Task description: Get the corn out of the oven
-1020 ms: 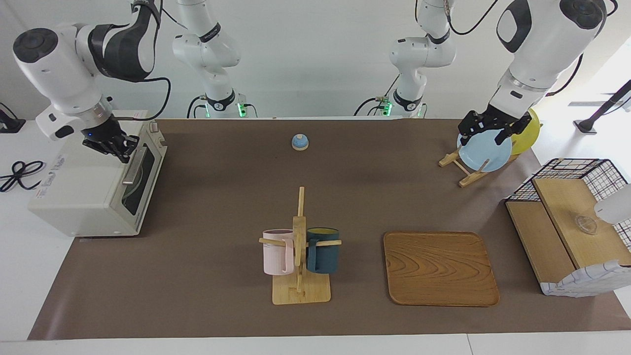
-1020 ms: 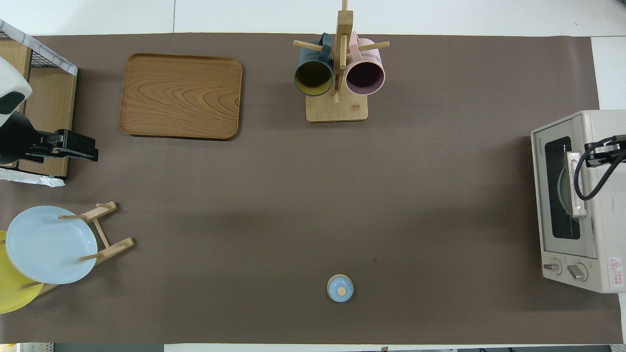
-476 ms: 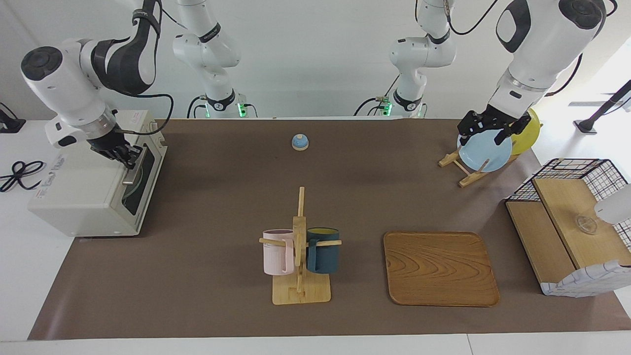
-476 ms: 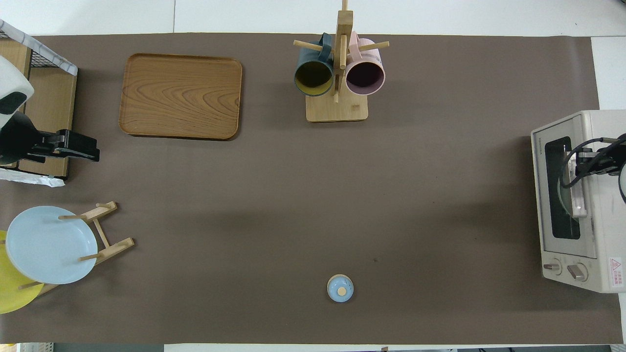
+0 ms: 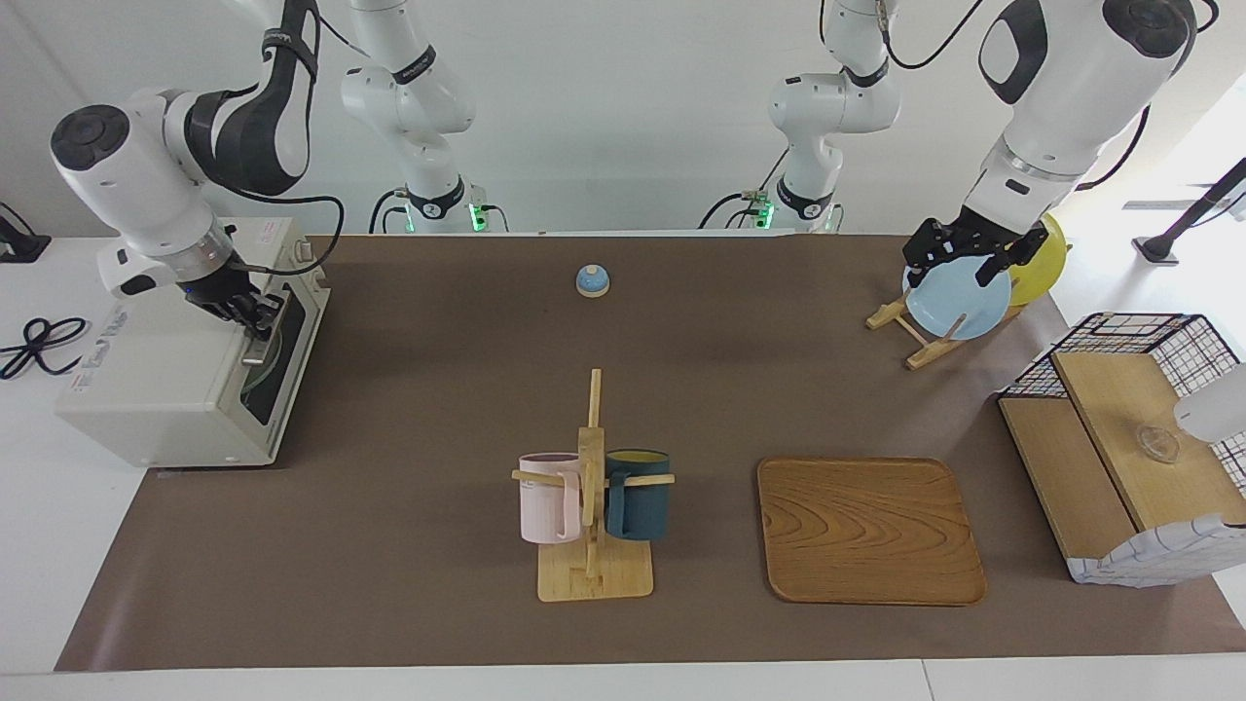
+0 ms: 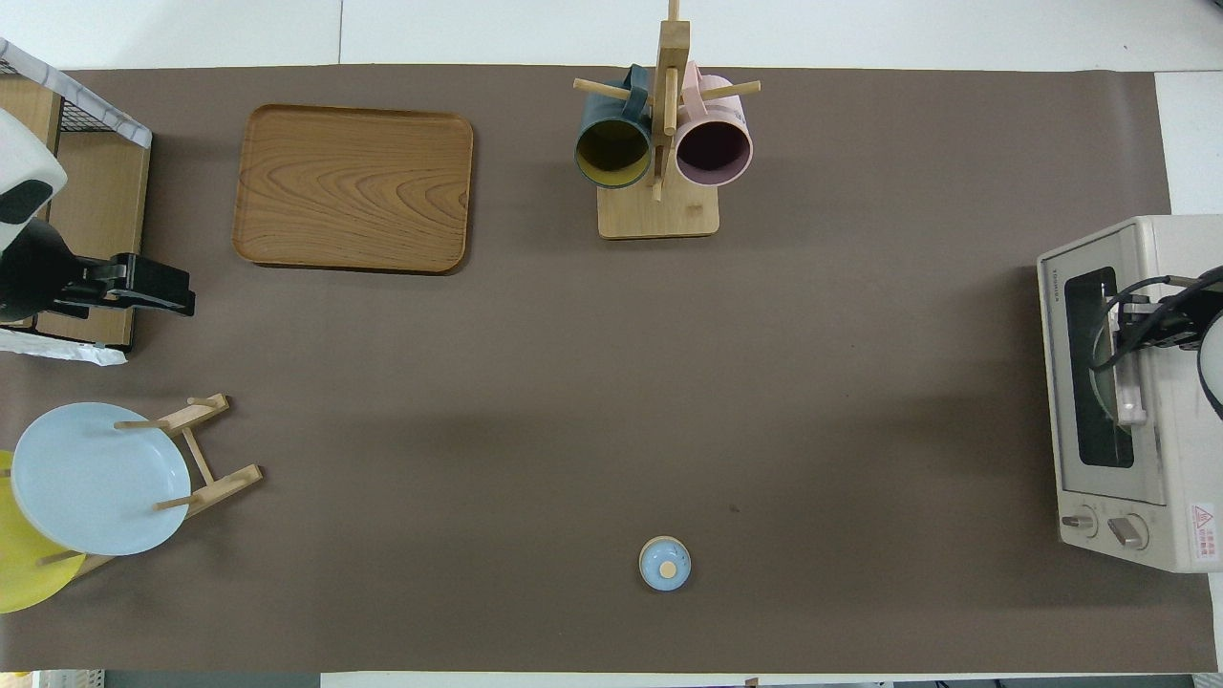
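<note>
The off-white oven (image 5: 170, 375) stands at the right arm's end of the table, its dark glass door (image 5: 277, 355) closed; it also shows in the overhead view (image 6: 1137, 401). The corn is hidden; only a pale round shape shows through the glass. My right gripper (image 5: 255, 313) is down at the door's metal bar handle (image 5: 263, 341), at the handle's end farther from the robots. It also shows in the overhead view (image 6: 1132, 325). My left gripper (image 5: 966, 261) waits, open and empty, in the air by the wooden shelf's edge.
A plate rack (image 5: 915, 336) holds a blue plate (image 5: 959, 302) and a yellow plate (image 5: 1046, 255). A wire-frame wooden shelf (image 5: 1129, 458), a wooden tray (image 5: 866, 531), a mug tree (image 5: 592, 526) with two mugs and a small blue lidded pot (image 5: 592, 280) stand on the brown mat.
My right gripper has come down a little at the door handle. The door has stayed closed. The left arm has hardly moved.
</note>
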Tool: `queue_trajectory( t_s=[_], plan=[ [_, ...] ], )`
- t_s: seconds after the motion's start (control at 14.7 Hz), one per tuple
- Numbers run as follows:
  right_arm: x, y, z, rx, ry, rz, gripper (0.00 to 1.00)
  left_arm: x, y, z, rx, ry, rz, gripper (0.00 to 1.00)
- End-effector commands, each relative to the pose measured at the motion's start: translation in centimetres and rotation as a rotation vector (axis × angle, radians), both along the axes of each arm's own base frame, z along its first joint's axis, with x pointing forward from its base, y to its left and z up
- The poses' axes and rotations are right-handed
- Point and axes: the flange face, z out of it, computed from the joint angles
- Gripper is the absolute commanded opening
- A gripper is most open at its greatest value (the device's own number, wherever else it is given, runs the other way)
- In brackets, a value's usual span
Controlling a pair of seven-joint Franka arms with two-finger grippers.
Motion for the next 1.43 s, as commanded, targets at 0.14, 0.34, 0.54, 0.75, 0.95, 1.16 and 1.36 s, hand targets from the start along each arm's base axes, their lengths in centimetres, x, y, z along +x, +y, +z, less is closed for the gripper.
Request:
queue_trajectory(
  t_s=[0.14, 0.34, 0.54, 0.75, 0.95, 1.16, 1.36],
  plan=[
    [-0.2, 2.7, -1.3, 0.016, 0.005, 0.024, 0.00, -0.5, -0.1, 0.3, 0.008, -0.013, -0.005, 1.00],
    [-0.2, 4.4, -3.0, 0.016, 0.006, 0.032, 0.00, -0.6, -0.1, 0.3, 0.008, -0.012, -0.006, 1.00],
    [-0.1, 4.5, -4.6, 0.015, -0.005, 0.034, 0.00, -0.5, -0.1, 0.3, 0.008, -0.013, -0.005, 1.00],
    [-0.1, 4.8, -6.8, 0.025, -0.020, 0.037, 0.00, -0.6, -0.1, 0.2, 0.008, -0.012, -0.005, 1.00],
    [0.6, 4.9, -9.1, 0.024, -0.035, 0.042, 0.00, -0.6, 0.0, 0.2, 0.008, -0.012, -0.003, 1.00],
    [0.7, 7.1, -10.1, 0.022, -0.066, 0.079, 0.00, -0.6, 0.0, 0.0, 0.008, -0.010, -0.003, 1.00],
    [0.4, 7.7, -11.4, 0.022, -0.070, 0.089, 0.00, -0.6, 0.3, 0.0, 0.008, -0.012, 0.002, 1.00]
  ],
)
